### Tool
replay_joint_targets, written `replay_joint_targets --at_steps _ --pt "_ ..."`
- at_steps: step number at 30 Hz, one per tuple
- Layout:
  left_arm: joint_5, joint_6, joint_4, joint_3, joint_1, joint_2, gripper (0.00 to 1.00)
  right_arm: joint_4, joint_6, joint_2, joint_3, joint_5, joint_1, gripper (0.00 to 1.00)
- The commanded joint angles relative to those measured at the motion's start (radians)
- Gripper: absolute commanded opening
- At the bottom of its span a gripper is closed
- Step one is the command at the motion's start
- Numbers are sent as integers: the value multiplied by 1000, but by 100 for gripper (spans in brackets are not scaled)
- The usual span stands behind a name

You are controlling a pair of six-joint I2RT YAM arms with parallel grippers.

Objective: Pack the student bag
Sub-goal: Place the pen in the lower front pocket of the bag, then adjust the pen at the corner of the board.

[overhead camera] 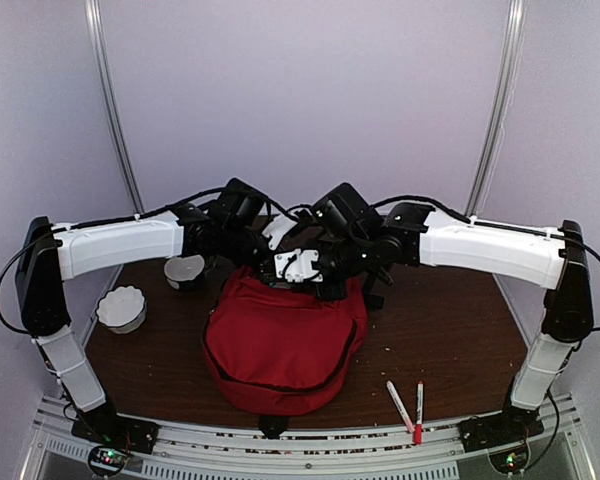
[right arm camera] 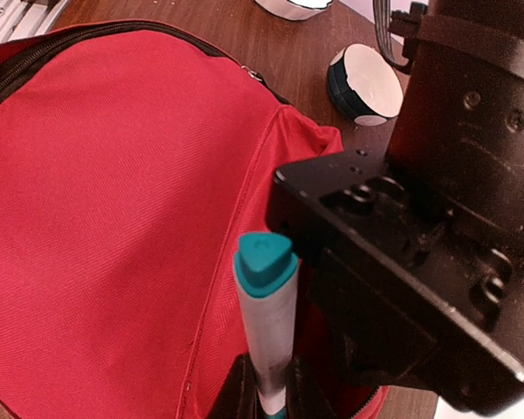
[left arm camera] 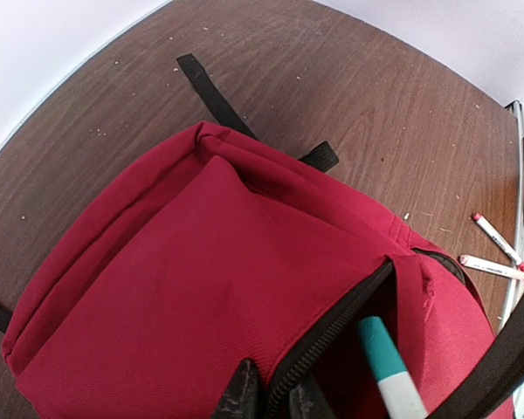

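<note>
Brown bench (overhead camera: pixel 430 330): two markers (overhead camera: pixel 400 405) lying at front-right edge. student bag (overhead camera: pixel 280 345) lying flat mid-bench, long axis running front-to-back, open end pointing far. left gripper (left arm camera: pixel 275 400) pinching its zipper edge; right gripper (right arm camera: pixel 269 397) clamping teal-capped marker (right arm camera: pixel 266 297).

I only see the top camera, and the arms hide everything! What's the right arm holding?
Observer: The right end effector is shut on a white marker with a teal cap.
Operator: Is the bag open?
Observer: Yes, the left end effector pinches the black zipper edge of the red fabric backpack, beside a dark gap.
Operator: Where's the marker?
Observer: Its teal end sits over that gap; how deep, I cannot tell.
</note>
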Motion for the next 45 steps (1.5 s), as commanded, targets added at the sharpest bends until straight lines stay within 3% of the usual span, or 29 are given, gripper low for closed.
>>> replay_joint_targets --at_steps 1,7,18,25,30,39,45 --pt "24 -5 24 35 -7 8 13 103 -15 15 -35 66 -3 12" --pt "27 -5 25 38 -6 8 13 133 -9 3 -69 119 -4 25" --pt "27 -7 24 37 -6 10 13 73 52 -51 -75 110 -3 28" --pt "26 -5 21 38 -6 12 13 -89 131 -143 -32 124 -5 31" --pt "33 -6 21 39 -6 14 13 -262 153 -249 -35 140 -5 38" --pt "34 -10 18 40 -6 19 13 -463 -19 -455 -484 38 -5 40" --pt "45 -11 16 44 -6 29 13 -443 -66 -466 -692 46 21 39"
